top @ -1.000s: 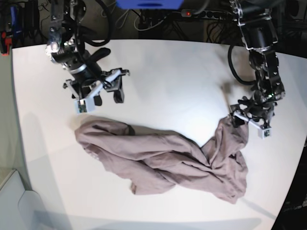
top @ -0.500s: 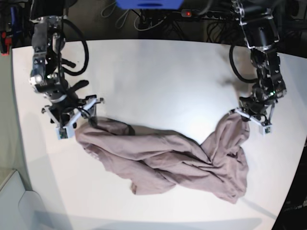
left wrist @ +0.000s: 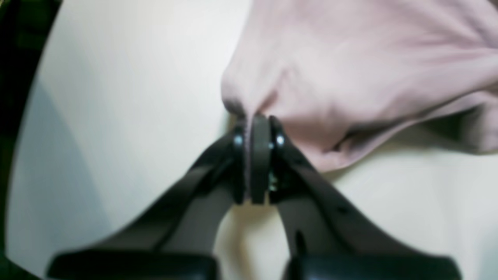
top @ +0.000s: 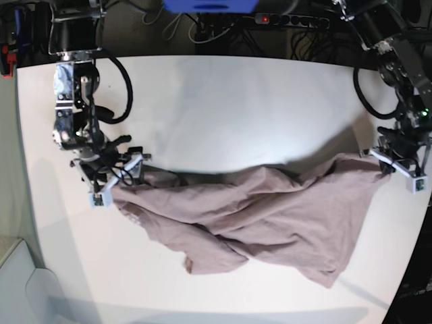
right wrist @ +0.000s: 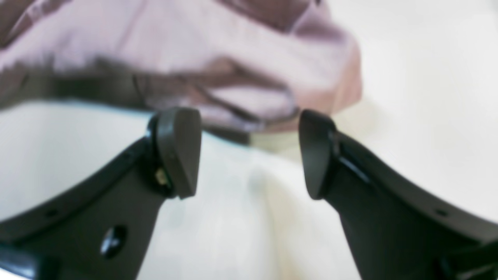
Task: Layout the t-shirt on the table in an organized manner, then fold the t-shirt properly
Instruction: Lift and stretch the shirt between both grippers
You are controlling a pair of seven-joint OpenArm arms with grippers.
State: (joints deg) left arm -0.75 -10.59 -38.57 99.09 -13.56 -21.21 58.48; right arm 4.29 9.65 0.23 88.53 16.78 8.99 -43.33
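The mauve t-shirt [top: 270, 212] lies crumpled and stretched sideways across the white table [top: 236, 101]. My left gripper [top: 386, 160] is on the right of the base view, shut on the shirt's right corner. Up close, its fingers [left wrist: 255, 116] pinch a fold of the cloth [left wrist: 350, 58] well above the table [left wrist: 116, 97]. My right gripper [top: 125, 172] is at the shirt's left end, open. Its two fingertips [right wrist: 179, 151] stand wide apart low over the table [right wrist: 428, 77], with the shirt's rumpled edge [right wrist: 233, 58] just ahead of them.
A power strip with a red light [top: 290, 20] and cables run behind the table's far edge, beside a blue object [top: 209, 5]. The table's curved edge [top: 420, 236] passes close to the left gripper. A pale box [top: 27, 283] sits off the table, lower left.
My left gripper shut on the shirt's right corner and pulled it right, stretching the cloth. My right gripper came down and forward from the far left to the shirt's left edge, still open.
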